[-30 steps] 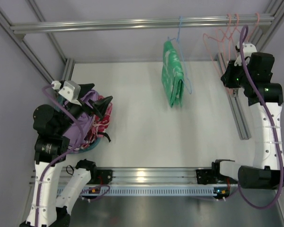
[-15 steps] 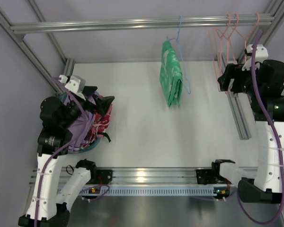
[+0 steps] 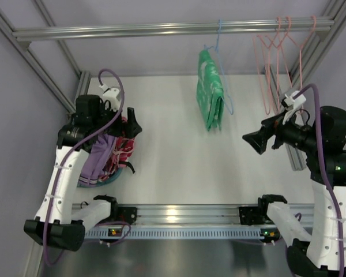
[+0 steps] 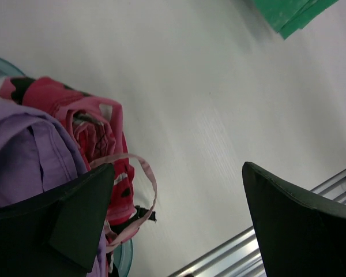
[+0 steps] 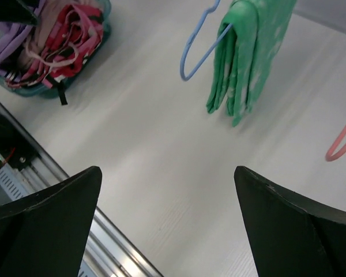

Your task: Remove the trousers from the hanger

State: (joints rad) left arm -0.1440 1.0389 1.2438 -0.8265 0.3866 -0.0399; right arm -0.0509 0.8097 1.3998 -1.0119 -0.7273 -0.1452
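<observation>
L pincer [image 3: 131,124] spread, empty; trousers [image 3: 97,163] just beside at 8 o'clock, on heap [image 3: 122,151]. R pincer [image 3: 255,142] spread; hanger [image 3: 275,69] at 1 o'clock, well apart.

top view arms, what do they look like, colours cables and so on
The left arm and right arm have white shells, black joints and a purple cable looped along each. The left gripper and right gripper are black, with broad wedge-shaped fingers. A small green light glows on the right arm.

Lilac trousers [image 4: 23,156] lie bunched against a pink and red clothes heap [image 4: 98,144]. Near that heap the left gripper [image 4: 177,170] has its jaws wide apart, holding nothing.
</observation>
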